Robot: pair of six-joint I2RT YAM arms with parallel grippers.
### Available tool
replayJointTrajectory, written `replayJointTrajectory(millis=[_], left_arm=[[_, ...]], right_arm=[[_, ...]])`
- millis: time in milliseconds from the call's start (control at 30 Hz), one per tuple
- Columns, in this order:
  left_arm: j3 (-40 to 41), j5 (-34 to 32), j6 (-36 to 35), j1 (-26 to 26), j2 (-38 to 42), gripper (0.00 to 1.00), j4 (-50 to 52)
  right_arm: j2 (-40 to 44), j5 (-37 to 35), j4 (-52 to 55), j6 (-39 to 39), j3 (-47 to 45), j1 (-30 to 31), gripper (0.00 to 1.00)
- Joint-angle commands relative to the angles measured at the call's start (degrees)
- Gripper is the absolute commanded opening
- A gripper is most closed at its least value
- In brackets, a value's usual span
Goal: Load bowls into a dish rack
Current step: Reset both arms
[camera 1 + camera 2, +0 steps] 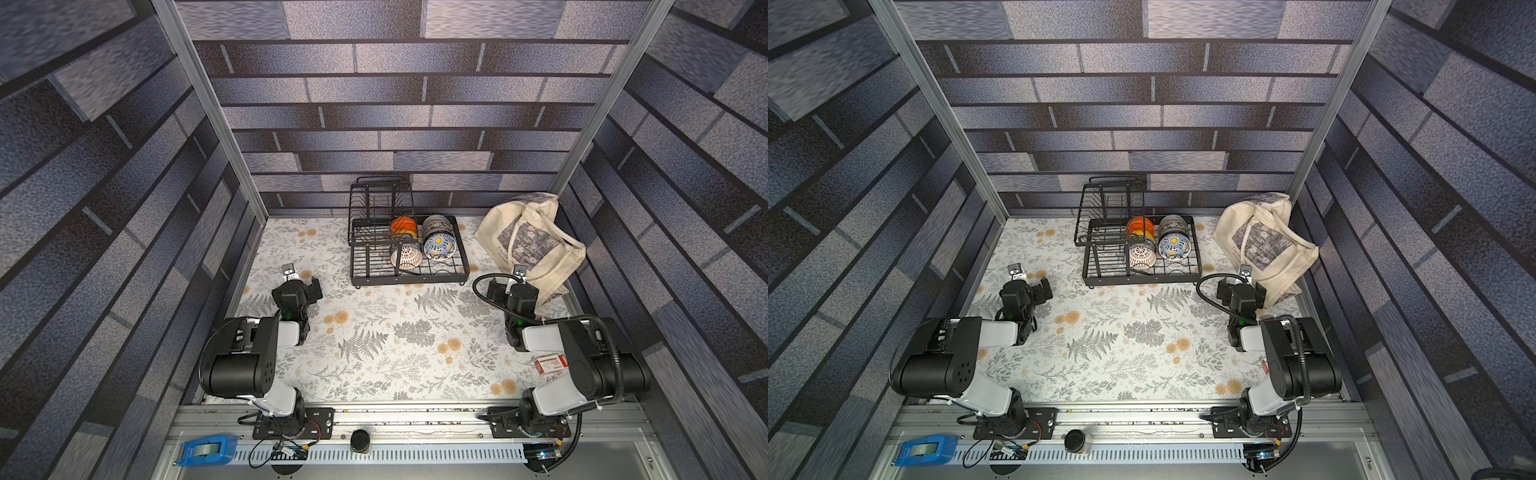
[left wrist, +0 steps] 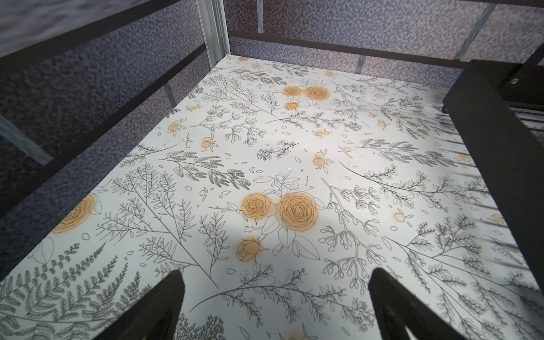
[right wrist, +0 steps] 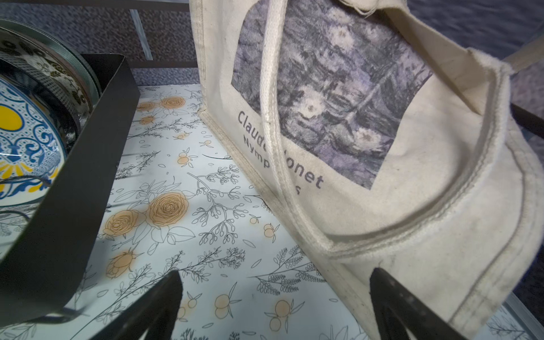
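Observation:
In both top views the black wire dish rack (image 1: 409, 277) (image 1: 1142, 279) stands at the back middle of the floral table. In its base stand an orange bowl (image 1: 402, 226), a dark patterned bowl (image 1: 436, 226), a blue-yellow bowl (image 1: 440, 246) and a white lattice bowl (image 1: 406, 257). The raised basket (image 1: 376, 203) looks empty. My left gripper (image 2: 273, 282) is open over bare table, left of the rack. My right gripper (image 3: 275, 282) is open with nothing between its fingers, between the rack wall (image 3: 73, 206) and a tote bag; the blue-yellow bowl (image 3: 23, 138) shows behind that wall.
A cream tote bag (image 1: 532, 241) (image 3: 382, 206) leans in the back right corner, close to one right fingertip (image 3: 391, 294). A small red-and-white box (image 1: 550, 365) lies by the right arm. A blue tape dispenser (image 1: 205, 451) sits on the front rail. Walls enclose three sides.

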State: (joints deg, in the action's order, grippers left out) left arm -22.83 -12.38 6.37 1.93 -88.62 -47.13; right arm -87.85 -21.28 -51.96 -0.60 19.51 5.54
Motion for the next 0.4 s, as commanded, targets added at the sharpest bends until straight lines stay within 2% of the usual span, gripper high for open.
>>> replayJointTrajectory(millis=[0,367], left_arm=[[-0.90,0.24,-1.01,0.26,0.38,1.00,0.12],[-0.90,0.24,-1.01,0.26,0.38,1.00,0.09]], right_arm=[[0.68,0.57,0.75,-0.80,1.10,-0.08,1.00],[0.58,0.65,0.37,-0.72,0.84,-0.05,1.00]])
